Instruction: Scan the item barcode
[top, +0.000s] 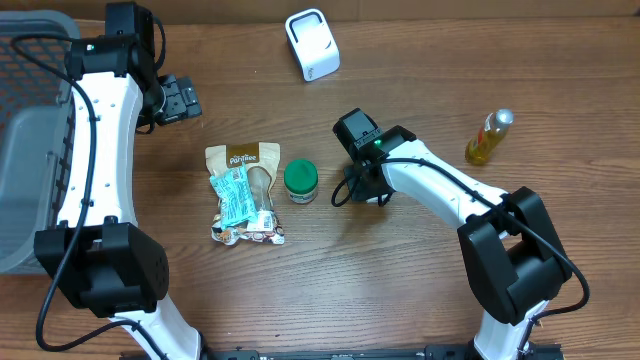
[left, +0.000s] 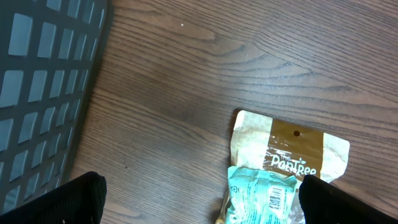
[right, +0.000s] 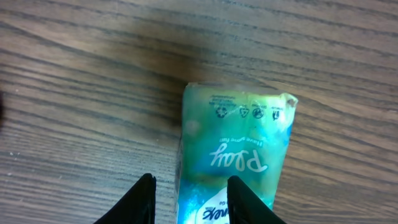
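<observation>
In the right wrist view, a green-and-teal packet (right: 233, 149) printed "Play" lies flat on the wooden table. My right gripper (right: 189, 202) straddles its left edge with the jaws narrowed. The right finger (right: 245, 202) overlaps the packet, and a strip of table shows between the left finger (right: 140, 202) and the packet's edge. No barcode shows on this face. From overhead, the right gripper (top: 365, 185) hides the packet. The white scanner (top: 312, 43) stands at the back. My left gripper (top: 180, 100) is wide open and empty at the far left.
A brown snack pouch (top: 245, 160) with a teal wrapper (top: 232, 195) on it lies left of a green-lidded jar (top: 300, 180). The teal wrapper (left: 264, 196) shows a barcode. A yellow bottle (top: 488, 138) lies at the right. A grey basket (top: 30, 150) fills the left edge.
</observation>
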